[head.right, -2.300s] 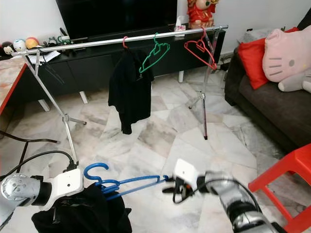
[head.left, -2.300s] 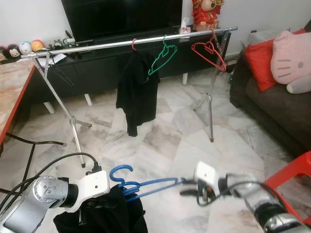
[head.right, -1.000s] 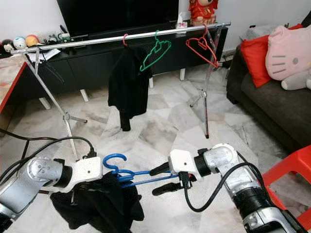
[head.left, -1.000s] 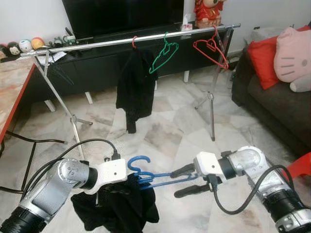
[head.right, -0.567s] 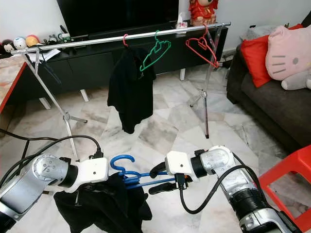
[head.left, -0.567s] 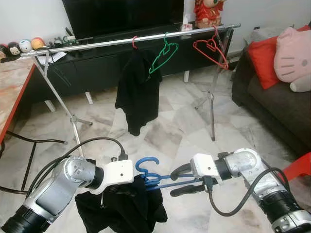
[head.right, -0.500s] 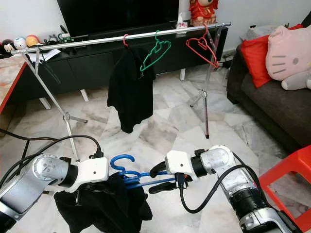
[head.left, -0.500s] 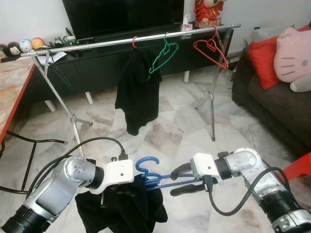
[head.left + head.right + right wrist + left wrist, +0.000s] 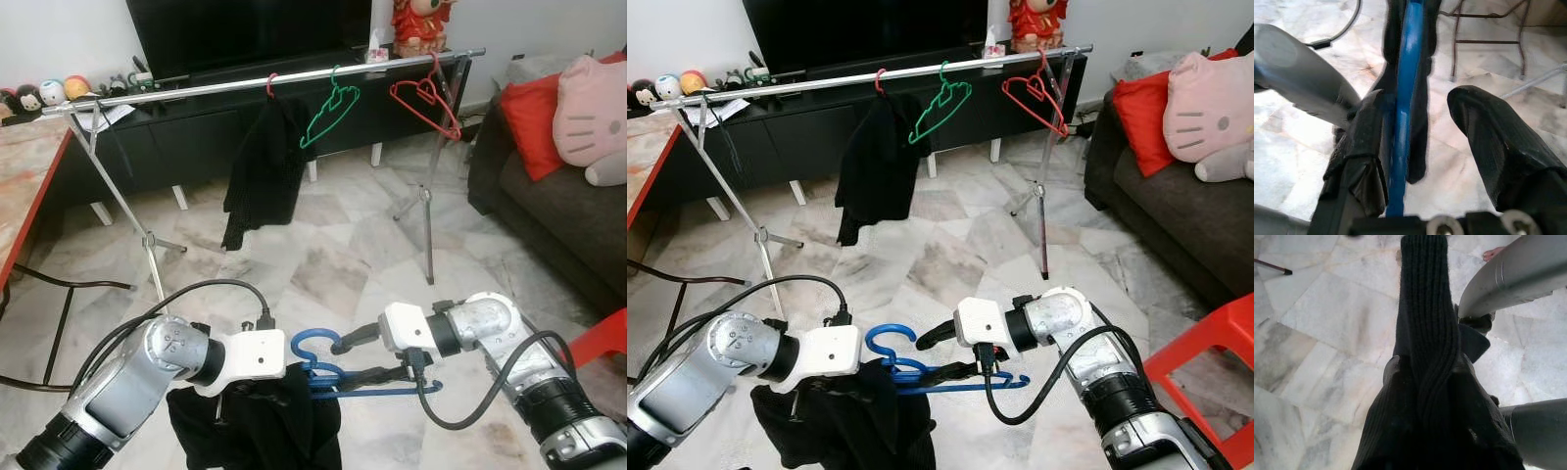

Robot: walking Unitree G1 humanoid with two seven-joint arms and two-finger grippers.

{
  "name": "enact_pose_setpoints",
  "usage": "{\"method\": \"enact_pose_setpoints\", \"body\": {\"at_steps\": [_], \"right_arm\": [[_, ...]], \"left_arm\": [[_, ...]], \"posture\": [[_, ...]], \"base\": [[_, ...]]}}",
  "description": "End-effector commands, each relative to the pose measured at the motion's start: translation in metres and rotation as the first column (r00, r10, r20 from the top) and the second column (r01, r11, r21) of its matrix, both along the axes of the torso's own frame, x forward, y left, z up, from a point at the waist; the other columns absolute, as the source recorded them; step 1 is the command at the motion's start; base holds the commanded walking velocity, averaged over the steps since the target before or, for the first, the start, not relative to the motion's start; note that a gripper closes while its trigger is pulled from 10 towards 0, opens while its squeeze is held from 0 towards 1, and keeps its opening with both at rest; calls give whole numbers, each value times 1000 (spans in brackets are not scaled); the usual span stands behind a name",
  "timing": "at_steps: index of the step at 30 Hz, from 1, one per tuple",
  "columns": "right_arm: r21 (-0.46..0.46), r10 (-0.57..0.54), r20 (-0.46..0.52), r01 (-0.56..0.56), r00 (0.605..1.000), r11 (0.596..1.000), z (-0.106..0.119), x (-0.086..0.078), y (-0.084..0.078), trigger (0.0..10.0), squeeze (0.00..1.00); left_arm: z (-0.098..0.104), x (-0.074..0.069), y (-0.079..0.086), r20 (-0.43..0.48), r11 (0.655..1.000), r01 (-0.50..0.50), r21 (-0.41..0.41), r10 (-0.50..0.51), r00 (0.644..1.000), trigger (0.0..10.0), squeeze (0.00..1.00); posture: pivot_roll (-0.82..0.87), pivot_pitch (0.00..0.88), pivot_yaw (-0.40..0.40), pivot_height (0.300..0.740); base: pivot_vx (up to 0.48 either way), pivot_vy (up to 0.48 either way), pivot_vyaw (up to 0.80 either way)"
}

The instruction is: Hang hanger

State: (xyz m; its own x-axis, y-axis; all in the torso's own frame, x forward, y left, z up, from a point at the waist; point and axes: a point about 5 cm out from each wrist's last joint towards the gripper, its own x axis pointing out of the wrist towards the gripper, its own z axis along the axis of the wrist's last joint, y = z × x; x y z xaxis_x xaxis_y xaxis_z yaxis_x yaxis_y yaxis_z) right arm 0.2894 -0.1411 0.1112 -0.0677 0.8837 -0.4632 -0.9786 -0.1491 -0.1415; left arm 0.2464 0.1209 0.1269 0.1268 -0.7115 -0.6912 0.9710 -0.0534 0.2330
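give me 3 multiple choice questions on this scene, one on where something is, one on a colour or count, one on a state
1. Where does the green hanger hang on the rail?
A. between the hung black garment and the red hanger
B. at the far left end
C. right of the red hanger

2. What colour is the hanger between the two grippers?
A. green
B. blue
C. white

3. How are the right gripper's fingers?
A. shut flat on nothing
B. open, the hanger bar against one finger
C. clamped on the rail

Key:
1 A: the hung black garment is on its left, the red hanger on its right.
2 B: the blue hanger lies between the left gripper and the right gripper.
3 B: the right wrist view shows a gap between the fingers.
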Motion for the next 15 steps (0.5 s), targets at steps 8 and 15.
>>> {"method": "enact_pose_setpoints", "body": {"at_steps": [8, 15], "right_arm": [[-10, 42, -36, -42, 998, 999, -3, -4, 3, 10000, 0], [-59, 25, -39, -27, 999, 998, -10, -2, 0, 0, 0]], "left_arm": [[10, 3, -9, 56, 1000, 26, -3, -26, 998, 10000, 0], [13, 8, -9, 72, 1000, 21, -5, -21, 997, 10000, 0]], "posture": [[-142, 0, 46, 740], [-139, 0, 49, 740]], "base": [[0, 0, 0], [0, 0, 0]]}}
